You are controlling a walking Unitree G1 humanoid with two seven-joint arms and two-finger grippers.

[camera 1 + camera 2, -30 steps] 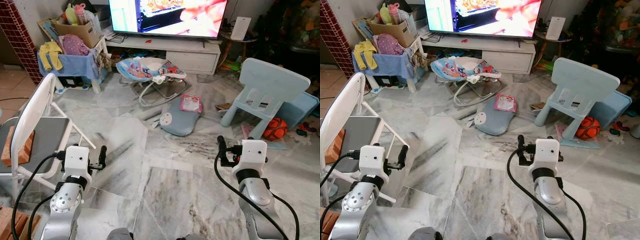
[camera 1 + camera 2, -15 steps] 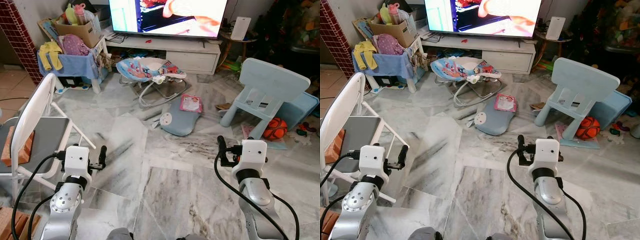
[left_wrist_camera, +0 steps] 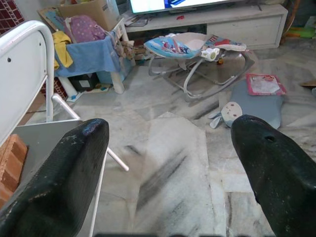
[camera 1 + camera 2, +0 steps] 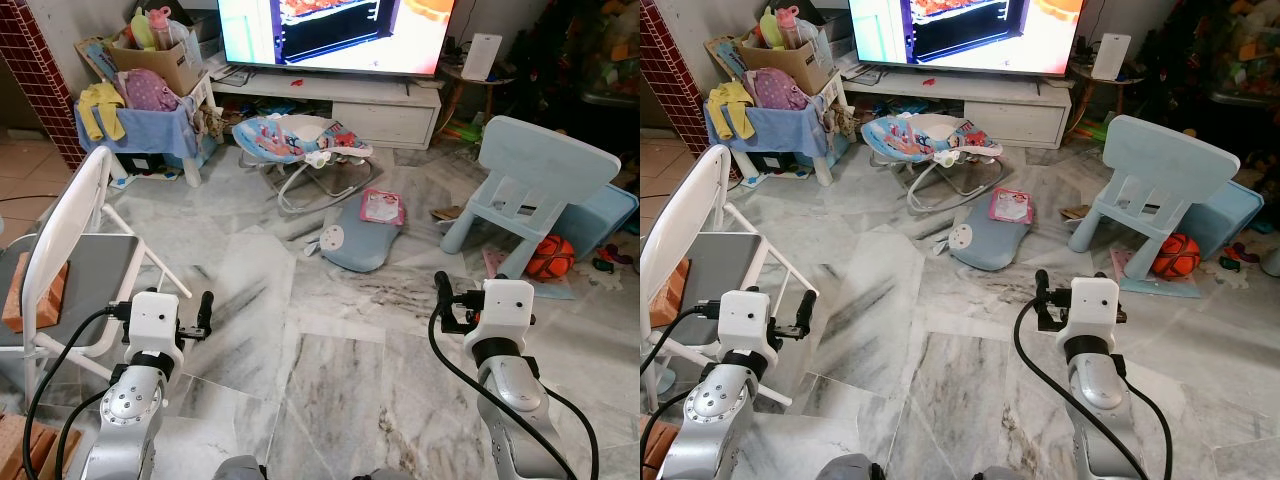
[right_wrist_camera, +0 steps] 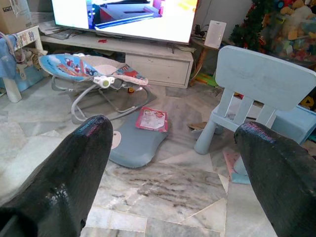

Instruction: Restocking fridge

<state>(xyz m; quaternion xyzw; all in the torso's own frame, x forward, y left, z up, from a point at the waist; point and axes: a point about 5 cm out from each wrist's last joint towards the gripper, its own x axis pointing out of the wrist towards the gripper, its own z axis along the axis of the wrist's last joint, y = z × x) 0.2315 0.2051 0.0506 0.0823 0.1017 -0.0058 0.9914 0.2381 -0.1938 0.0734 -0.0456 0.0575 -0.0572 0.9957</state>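
Left eye view looks down over a marble floor [image 4: 330, 330] in a cluttered living room. At far left stands a white folding chair [image 4: 70, 230] with a grey seat, a brick-coloured block [image 4: 20, 292] lying on that seat. Beyond it, a low table draped in blue cloth [image 4: 150, 130] carries a cardboard box [image 4: 160, 60] of bottles and clothes. The left gripper [image 4: 204, 312] is held up just beside the chair, its fingers [image 3: 64, 177] spread wide apart with nothing between them, as the left wrist view shows. Further along, a baby bouncer [image 4: 300, 140] sits before a white TV stand [image 4: 350, 100] with a lit television [image 4: 340, 30] on it. A grey-blue cushion [image 4: 360, 240] lies on the floor near the bouncer, a pink packet [image 4: 382, 206] resting on its far end. The right gripper [image 4: 442, 300] hovers over bare floor, its fingers [image 5: 74, 177] likewise parted and empty in the right wrist view. To the right stands a pale blue child's chair [image 4: 530, 180], with an orange ball [image 4: 550, 258] beside its legs. No fridge or stock for it can be made out
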